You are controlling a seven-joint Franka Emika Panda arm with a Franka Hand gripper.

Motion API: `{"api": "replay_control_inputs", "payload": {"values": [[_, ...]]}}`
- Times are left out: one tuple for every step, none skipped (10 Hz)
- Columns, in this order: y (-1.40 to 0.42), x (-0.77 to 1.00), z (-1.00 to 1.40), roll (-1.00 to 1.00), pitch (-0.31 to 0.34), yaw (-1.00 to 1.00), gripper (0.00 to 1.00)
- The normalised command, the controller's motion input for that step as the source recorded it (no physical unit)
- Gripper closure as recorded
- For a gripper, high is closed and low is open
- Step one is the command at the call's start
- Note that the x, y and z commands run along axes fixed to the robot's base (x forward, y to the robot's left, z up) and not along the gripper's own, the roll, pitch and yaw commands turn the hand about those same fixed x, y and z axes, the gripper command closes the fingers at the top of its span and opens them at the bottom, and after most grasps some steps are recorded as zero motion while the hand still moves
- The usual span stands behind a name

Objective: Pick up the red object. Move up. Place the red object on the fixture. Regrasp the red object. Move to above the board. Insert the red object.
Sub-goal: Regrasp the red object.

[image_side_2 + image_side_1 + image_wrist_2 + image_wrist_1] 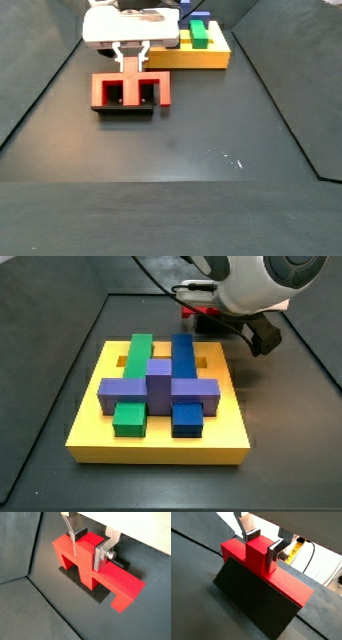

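The red object [288, 587] stands upright on the black fixture [248, 604], its two legs and centre stub showing in a wrist view [123, 582]. My gripper [263, 547] stands over it with its silver fingers pressed against both sides of the centre stub, also shown in a wrist view [87, 558]. In a side view the gripper [130, 66] is straight above the red object [98, 92] and the fixture [130, 112]. The yellow board [160, 446] with purple, green and blue blocks is nearer the camera than the red object [203, 322]; it also shows in a side view [203, 58].
The dark floor has raised side walls [40, 90]. A yellow strip and clutter [298, 549] lie beyond the floor's edge. The arm's white wrist [261, 281] hangs beyond the far end of the board.
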Motion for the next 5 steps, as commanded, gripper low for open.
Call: {"api": "replay_control_inputs", "payload": {"values": [[0.0,0.0,0.0,0.0,0.0,0.0,1.0],[0.0,0.0,0.0,0.0,0.0,0.0,1.0],[0.0,0.0,0.0,0.0,0.0,0.0,1.0],[0.0,0.0,0.0,0.0,0.0,0.0,1.0],[0.0,0.0,0.0,0.0,0.0,0.0,1.0]]}}
